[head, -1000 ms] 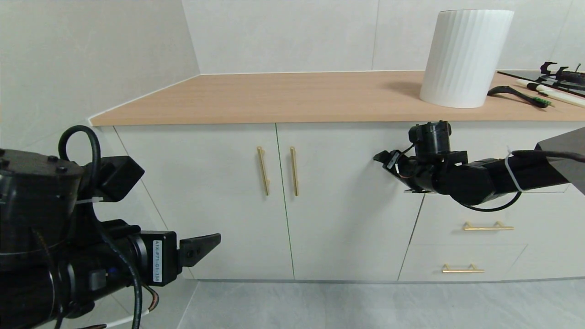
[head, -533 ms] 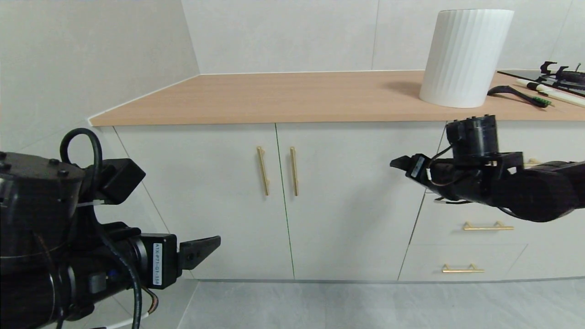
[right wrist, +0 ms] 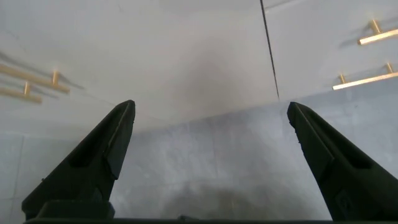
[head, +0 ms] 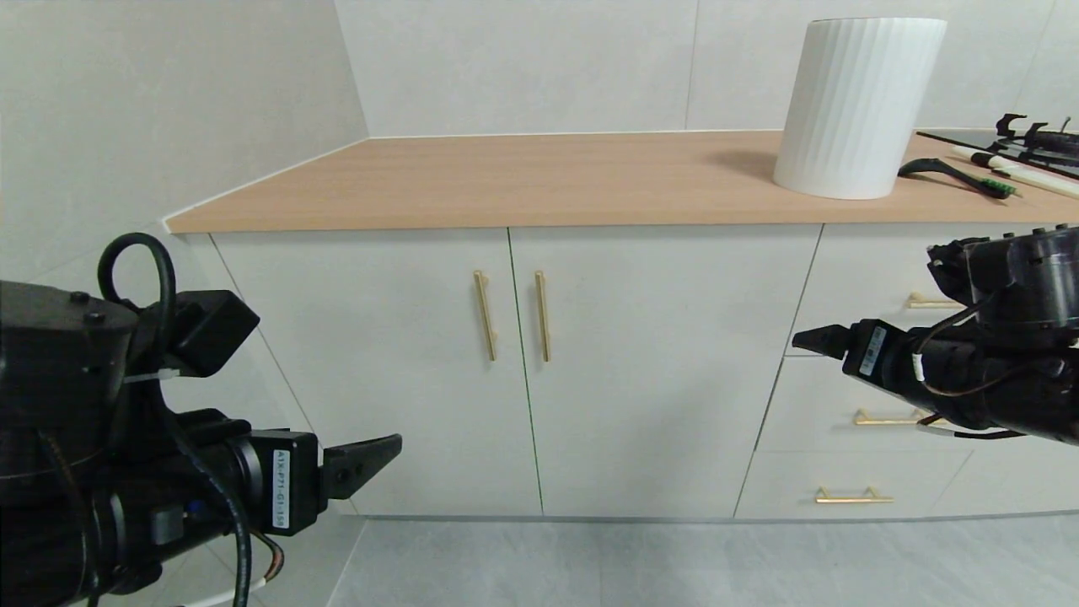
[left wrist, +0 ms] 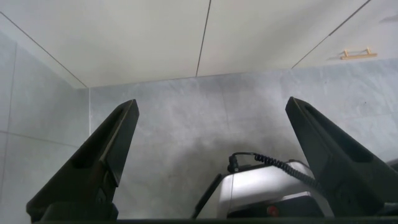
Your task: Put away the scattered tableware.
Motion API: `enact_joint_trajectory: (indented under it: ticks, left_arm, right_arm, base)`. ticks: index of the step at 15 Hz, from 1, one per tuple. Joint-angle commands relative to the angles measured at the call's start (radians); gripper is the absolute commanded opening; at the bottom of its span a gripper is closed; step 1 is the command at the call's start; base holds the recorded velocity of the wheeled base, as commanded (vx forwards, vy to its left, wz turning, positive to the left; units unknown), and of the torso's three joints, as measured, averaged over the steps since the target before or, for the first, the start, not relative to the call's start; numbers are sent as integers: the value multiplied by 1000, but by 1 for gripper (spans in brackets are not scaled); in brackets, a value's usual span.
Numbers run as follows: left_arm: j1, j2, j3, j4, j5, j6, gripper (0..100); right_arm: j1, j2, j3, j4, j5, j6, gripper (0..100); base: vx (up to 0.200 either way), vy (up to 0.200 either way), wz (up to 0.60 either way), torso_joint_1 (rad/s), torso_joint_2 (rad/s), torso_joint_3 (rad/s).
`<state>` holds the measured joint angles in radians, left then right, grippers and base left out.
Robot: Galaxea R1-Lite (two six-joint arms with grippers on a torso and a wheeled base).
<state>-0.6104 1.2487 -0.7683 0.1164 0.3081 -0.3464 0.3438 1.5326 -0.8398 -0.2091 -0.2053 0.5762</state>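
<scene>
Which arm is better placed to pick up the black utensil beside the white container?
Probably right. The right end effector, open, hangs below the counter on the side of the black utensil; the left end effector is low, at the far left.

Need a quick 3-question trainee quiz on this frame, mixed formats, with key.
1. True or false: the white ribbed container stands on the countertop.
2. The right gripper hangs: A) before the cabinet fronts, below countertop level; B) over the container; C) on the floor.
3. Fill in: the left gripper is ___ (open/shut).
Key: 1 true; 2 A; 3 open.
</scene>
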Motion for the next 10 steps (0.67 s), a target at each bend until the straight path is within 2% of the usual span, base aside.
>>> enact_joint_trajectory:
  ticks: [1, 2, 10]
  left_arm:
    - [0, 5, 1, 0, 0, 0, 100]
    - [0, 6, 1, 0, 0, 0, 100]
    - [0, 1, 1, 0, 0, 1, 100]
  right_arm:
    - [-2, -35, 7, 5, -2, -1, 100]
    - [-2, -38, 8, 5, -2, -13, 100]
    - [-2, -38, 21, 7, -5, -29, 100]
  base:
    - [0, 0, 0, 0, 0, 0]
    - [0, 0, 0, 0, 0, 0]
    - [0, -200, 0, 0, 2, 3]
